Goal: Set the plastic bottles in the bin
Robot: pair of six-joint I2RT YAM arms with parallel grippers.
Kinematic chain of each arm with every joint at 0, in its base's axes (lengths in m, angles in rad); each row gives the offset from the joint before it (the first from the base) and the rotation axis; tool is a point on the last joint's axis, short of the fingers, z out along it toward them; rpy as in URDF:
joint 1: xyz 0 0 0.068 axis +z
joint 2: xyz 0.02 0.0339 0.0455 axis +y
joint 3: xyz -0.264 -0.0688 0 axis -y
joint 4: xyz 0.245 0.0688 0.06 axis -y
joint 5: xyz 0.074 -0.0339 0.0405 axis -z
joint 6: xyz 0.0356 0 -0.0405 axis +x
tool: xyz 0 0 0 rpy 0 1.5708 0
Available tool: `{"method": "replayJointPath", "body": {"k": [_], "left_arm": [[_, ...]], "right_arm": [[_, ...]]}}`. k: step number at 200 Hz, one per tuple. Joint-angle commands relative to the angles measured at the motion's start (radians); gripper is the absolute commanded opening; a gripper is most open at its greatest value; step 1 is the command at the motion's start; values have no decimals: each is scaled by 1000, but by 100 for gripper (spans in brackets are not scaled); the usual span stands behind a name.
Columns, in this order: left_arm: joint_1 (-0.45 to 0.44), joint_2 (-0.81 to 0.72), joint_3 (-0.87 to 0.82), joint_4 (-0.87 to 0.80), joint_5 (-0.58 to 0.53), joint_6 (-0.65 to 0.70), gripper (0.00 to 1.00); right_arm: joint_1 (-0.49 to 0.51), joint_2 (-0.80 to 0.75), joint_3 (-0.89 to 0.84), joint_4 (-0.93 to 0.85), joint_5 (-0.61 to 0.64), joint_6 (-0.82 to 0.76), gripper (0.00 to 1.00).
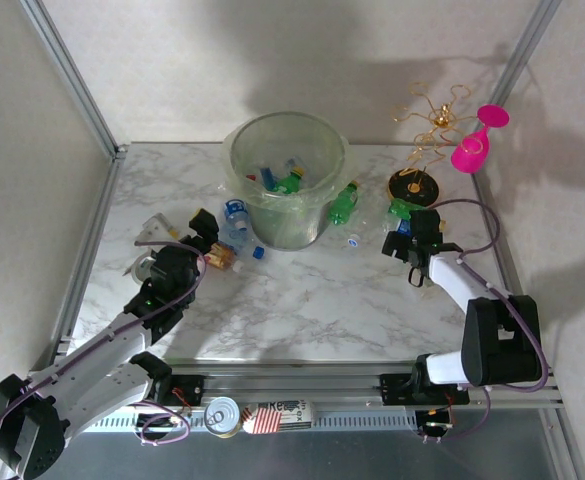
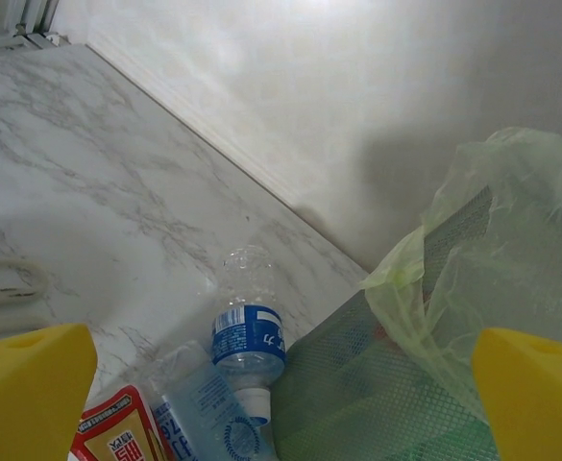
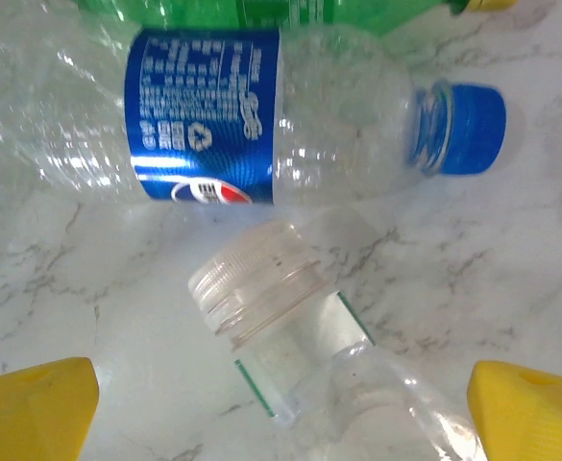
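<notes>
1. Behind the middle of the table (image 1: pixel 302 310), the bin (image 1: pixel 307 228) is found upright and bag-lined. A few plastic bottles (image 1: pixel 288 182), green and blue-labelled, are already lodged inside.
2. More bottles are noted on the marble: a blue-labelled bottle (image 1: pixel 235 222) just beside the bin's left wall, a green bottle (image 1: pixel 344 204) against its right side, and others near the right arm.
3. Left gripper (image 1: pixel 208 236): the jaws are spread wide and nothing is held. It is held high to the left of the blue-labelled bottle, with the bin's wall close by.
4. Right gripper (image 3: pixel 281 418): the jaws are released and empty. A white-capped bottle (image 3: pixel 290 327) is framed between the yellow pads (image 3: pixel 31 408). A blue-capped bottle (image 3: pixel 261 125) lies just beyond it; contact cannot be confirmed.
5. Step judged: the task is partly done, and a fresh pick is being lined up, with no grasp made yet.
6. Next move judged: the right gripper should be lowered and closed across the white-capped bottle's body without the neighbour being nudged. Thin plastic is expected to buckle or slip, so a centred squeeze is called for, then a lift clear of the bin's rim.
</notes>
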Motion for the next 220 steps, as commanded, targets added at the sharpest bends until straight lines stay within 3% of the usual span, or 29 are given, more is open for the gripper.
{"method": "replayJointPath", "body": {"k": [1,43,80,106,152,194,220], "left_arm": [[14,3,27,29,15,23,99],[21,9,9,42,28,10,100],[26,30,8,68,50,4,99],[30,48,17,73,67,4,100],[33,49,27,65,68,1,100],[35,45,29,56,66,-2,100],[35,48,29,58,68,-9,100]], "right_arm": [[-2,-13,-16,-62,-58,32,99],[0,-104,-54,-110,-126,75,99],[0,-99,-78,-167,-2,106,99],[9,-63,-84,-166,-3,100,95],[26,-23,-91,-136,-14,94,79],[37,-22,-91,-125,-22,85,57],[39,-53,-78,-128,-39,73,50]]}}
